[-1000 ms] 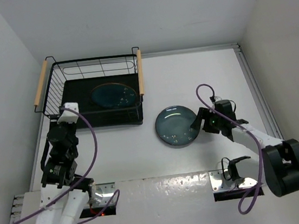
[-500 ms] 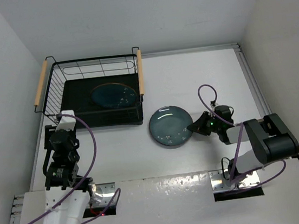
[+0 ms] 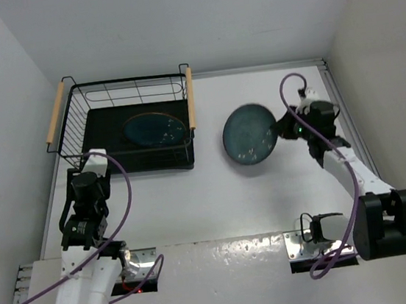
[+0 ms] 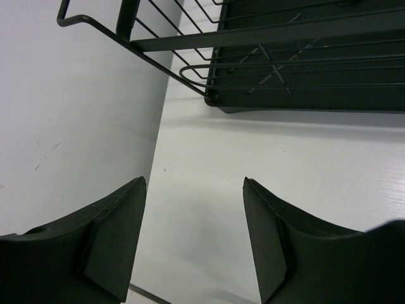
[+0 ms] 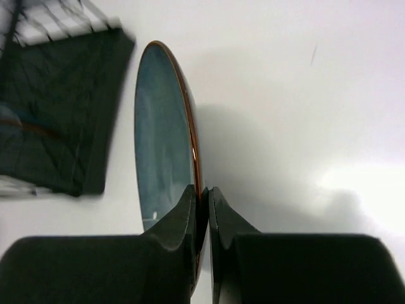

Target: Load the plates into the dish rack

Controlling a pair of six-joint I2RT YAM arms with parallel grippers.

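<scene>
Plates sit apart in the top view: one plate point(image 3: 154, 128) stands leaning in the dish rack point(image 3: 126, 80), partly screened by wires, while the other plate point(image 3: 250, 135) hangs tilted on edge above the table point(image 3: 268, 203), right of the rack, pinched by the right gripper point(image 3: 283, 129). From the left wrist, the left gripper point(image 4: 193, 190) is spread wide and holds nothing, the rack's corner cut off at the top. From the right wrist, the fingers clamp the plate's rim edge-on, hiding its lowest part; the rack is a blur at left.
</scene>
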